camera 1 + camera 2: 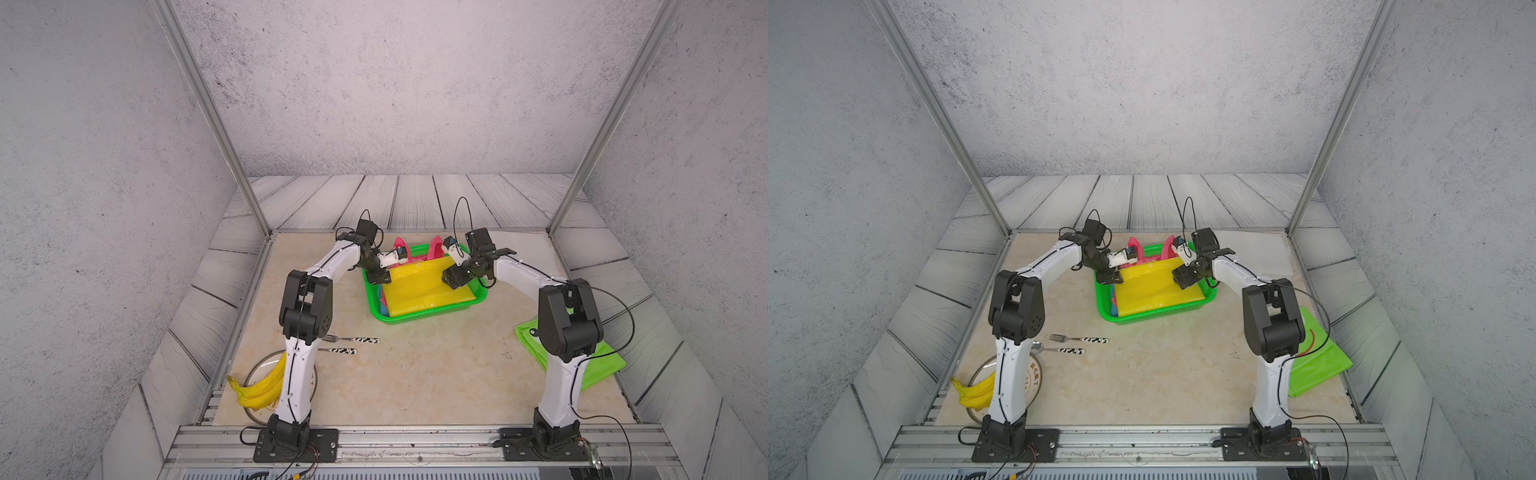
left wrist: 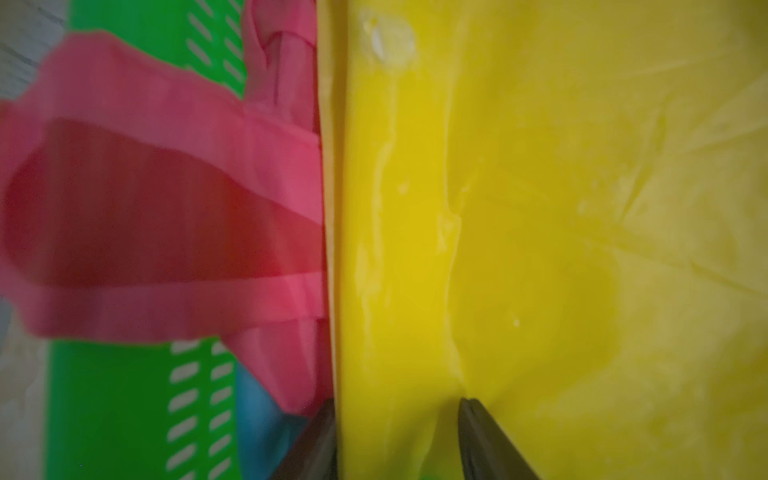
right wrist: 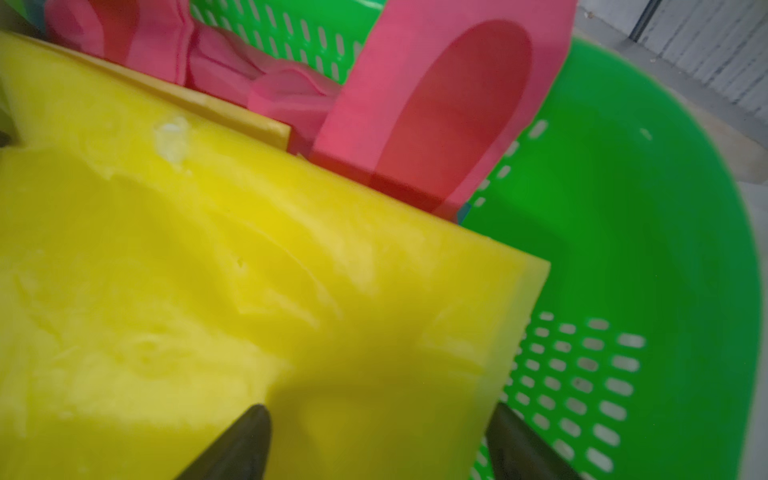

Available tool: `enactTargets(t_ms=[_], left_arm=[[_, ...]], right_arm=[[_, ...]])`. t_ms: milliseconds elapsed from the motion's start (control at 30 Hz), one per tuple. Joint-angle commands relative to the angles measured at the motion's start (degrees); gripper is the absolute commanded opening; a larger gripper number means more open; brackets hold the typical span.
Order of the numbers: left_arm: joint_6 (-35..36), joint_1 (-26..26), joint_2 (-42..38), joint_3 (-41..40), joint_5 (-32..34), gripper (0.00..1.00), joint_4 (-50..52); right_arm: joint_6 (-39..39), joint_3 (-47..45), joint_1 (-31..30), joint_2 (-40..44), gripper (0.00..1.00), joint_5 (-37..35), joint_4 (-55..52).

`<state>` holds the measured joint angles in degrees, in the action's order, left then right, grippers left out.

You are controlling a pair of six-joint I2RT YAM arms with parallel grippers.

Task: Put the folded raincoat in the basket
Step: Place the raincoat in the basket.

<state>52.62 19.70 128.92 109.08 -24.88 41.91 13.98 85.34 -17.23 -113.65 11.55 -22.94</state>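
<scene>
The green mesh basket [image 1: 415, 319] [image 1: 1142, 318] stands at the back middle of the table. A yellow folded raincoat [image 1: 424, 286] [image 1: 1154, 291] lies flat in it, on top of a pink raincoat [image 1: 436, 247] [image 1: 1136, 249] whose ends stick up at the far side. My left gripper [image 1: 380, 276] [image 2: 397, 405] is open at the yellow raincoat's [image 2: 540, 208] left edge, with that edge between its fingers. My right gripper [image 1: 451, 280] [image 3: 378, 409] stands wide open over the yellow raincoat's [image 3: 208, 291] right corner, just inside the basket wall [image 3: 623, 208].
A lime-green folded raincoat [image 1: 598, 365] [image 1: 1312, 365] lies on the table under the right arm. A fork [image 1: 1079, 339] and a spoon [image 1: 1059, 350] lie near the left arm. Bananas [image 1: 257, 390] rest on a plate [image 1: 1034, 374] at the front left. Something blue [image 2: 257, 399] shows beneath the pink raincoat.
</scene>
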Motion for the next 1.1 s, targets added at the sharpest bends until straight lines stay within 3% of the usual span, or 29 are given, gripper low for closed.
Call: enactTargets(t_ms=[0,167,267,400,467,567,667,733,1067], left_arm=[[-1.7,-0.3,-8.2,-2.5,-2.1,0.56,0.3],[-4.2,-0.4,-18.8,-11.3,-1.8,0.78,-4.8],[-8.1,-0.4,-23.7,-15.6,-2.3,0.8,-6.1],[-14.4,-0.5,-29.7,-21.5,-0.5,0.82,-8.7],[-18.7,-0.5,-33.1,-25.1,2.4,0.82,-11.4],[-25.0,-0.7,-37.6,-30.3,8.4,0.85,-15.5],[-31.0,-0.7,-40.9,-34.2,17.2,0.99,-18.7],[-35.4,-1.1,-42.6,-36.1,22.5,1.0,-19.8],[-34.7,-3.9,-54.2,-48.8,18.8,1.0,-19.2]], right_arm=[[-2.2,0.1,0.5,3.5,1.0,-1.1,-1.3],[-12.3,4.8,0.4,7.9,1.0,-7.1,-9.1],[-21.9,7.0,0.4,10.0,1.0,-10.4,-14.8],[-29.2,11.1,0.1,8.8,1.0,-4.2,-25.4],[-30.4,13.4,-1.3,6.7,1.0,-4.0,-32.6],[-31.1,11.6,-4.7,5.2,0.99,-7.0,-34.5],[-31.8,10.7,-7.7,2.8,0.99,-8.0,-34.0],[-32.1,11.2,-8.9,0.8,0.99,-9.3,-33.9],[-34.0,15.9,-11.5,-9.7,1.0,-13.8,-35.3]])
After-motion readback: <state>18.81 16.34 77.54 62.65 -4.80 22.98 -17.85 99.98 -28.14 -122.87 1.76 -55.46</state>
